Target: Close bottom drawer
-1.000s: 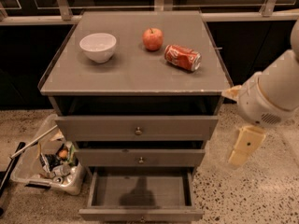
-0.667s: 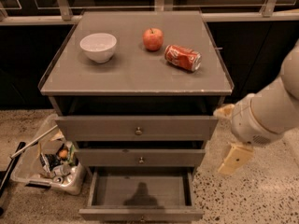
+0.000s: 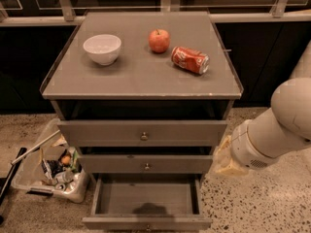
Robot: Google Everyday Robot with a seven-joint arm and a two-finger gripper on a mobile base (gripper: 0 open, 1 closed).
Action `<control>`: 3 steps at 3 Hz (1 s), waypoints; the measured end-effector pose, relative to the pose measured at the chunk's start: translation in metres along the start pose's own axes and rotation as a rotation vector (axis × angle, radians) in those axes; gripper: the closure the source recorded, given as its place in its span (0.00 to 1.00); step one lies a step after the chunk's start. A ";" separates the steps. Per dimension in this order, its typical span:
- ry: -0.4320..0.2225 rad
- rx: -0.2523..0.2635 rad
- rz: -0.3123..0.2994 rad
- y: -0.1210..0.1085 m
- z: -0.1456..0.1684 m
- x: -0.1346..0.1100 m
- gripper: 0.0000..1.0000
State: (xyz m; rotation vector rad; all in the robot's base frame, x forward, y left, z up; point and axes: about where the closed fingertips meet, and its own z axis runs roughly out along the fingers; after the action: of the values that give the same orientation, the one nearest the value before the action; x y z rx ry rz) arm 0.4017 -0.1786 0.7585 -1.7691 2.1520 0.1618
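The bottom drawer [image 3: 146,221] is the lowest of three grey cabinet drawers. It stands pulled far out toward me, and its shallow inside [image 3: 148,198] holds nothing. Its slim front panel runs along the bottom edge of the view, with the knob barely showing. My gripper [image 3: 224,160] is cream-coloured, on the end of a thick white arm [image 3: 277,130]. It hangs just right of the cabinet at the height of the middle drawer [image 3: 146,164], above and to the right of the bottom drawer's front corner. It holds nothing that I can see.
On the cabinet top [image 3: 141,76] stand a white bowl [image 3: 102,48], a red apple [image 3: 159,40] and a red soda can [image 3: 190,59] lying on its side. The top drawer [image 3: 142,133] sits slightly out. A clear bin of trash [image 3: 48,171] stands on the speckled floor at left.
My arm has swung left and lower, bringing the gripper from open floor on the right to just beside the cabinet's right edge. The drawers have not moved.
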 end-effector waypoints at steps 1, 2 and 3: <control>0.002 -0.010 0.013 0.003 0.009 0.001 0.88; 0.022 -0.048 0.061 0.015 0.065 0.013 1.00; -0.039 -0.058 0.147 0.021 0.130 0.035 1.00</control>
State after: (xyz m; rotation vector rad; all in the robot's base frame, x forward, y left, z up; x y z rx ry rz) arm 0.4015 -0.1667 0.6229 -1.6231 2.2703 0.2959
